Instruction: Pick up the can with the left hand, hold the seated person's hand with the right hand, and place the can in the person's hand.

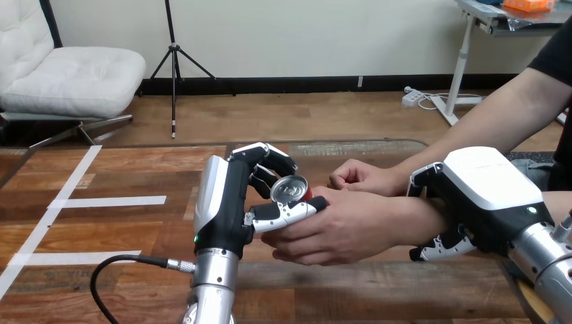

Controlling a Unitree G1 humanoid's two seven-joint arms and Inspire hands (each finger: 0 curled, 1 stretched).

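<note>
Left robot hand [231, 202] tight around mostly hidden can [290, 187] against person's hand [337, 228]; right robot hand [482, 185] clasped round wrist [410, 214].

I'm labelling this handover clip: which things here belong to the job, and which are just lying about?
In the job: can, left hand, right hand, the person's nearer hand.
Lying about: white tape strips on the table, the person's farther hand.

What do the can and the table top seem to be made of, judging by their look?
The can: likely metal, probably aluminium; its top is silvery and shiny, with a red side below. The table: wood or a wood-look surface, brown planks with grain and a slight sheen; which one I cannot tell.
</note>
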